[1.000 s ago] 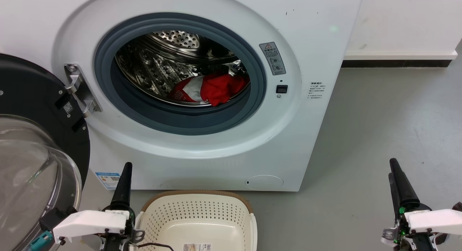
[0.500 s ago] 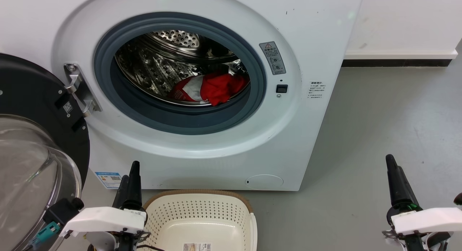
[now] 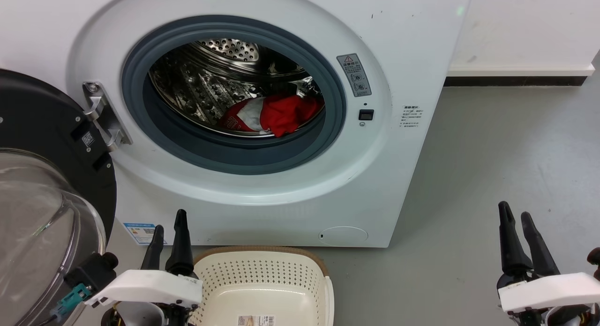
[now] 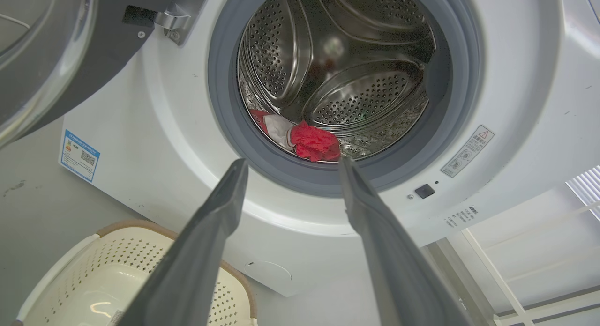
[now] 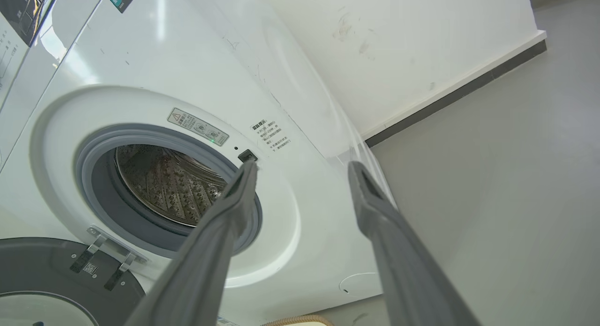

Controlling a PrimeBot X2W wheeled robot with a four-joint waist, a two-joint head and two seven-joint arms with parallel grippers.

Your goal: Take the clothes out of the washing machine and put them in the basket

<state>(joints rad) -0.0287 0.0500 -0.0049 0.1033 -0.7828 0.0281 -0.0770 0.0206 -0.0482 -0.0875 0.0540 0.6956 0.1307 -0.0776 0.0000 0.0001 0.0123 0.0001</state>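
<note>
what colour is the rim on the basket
Brown, woven-looking, around the cream basket; shows best in the head view.

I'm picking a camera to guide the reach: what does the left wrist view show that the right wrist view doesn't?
Left wrist view: the bright red fabric clothes lying low in the steel drum, beyond the open left claw. Right wrist view: the open right claw, a scuffed white wall. Both: the large white front-loading washing machine, its black-rimmed glass door swung open, its grey gasket.
</note>
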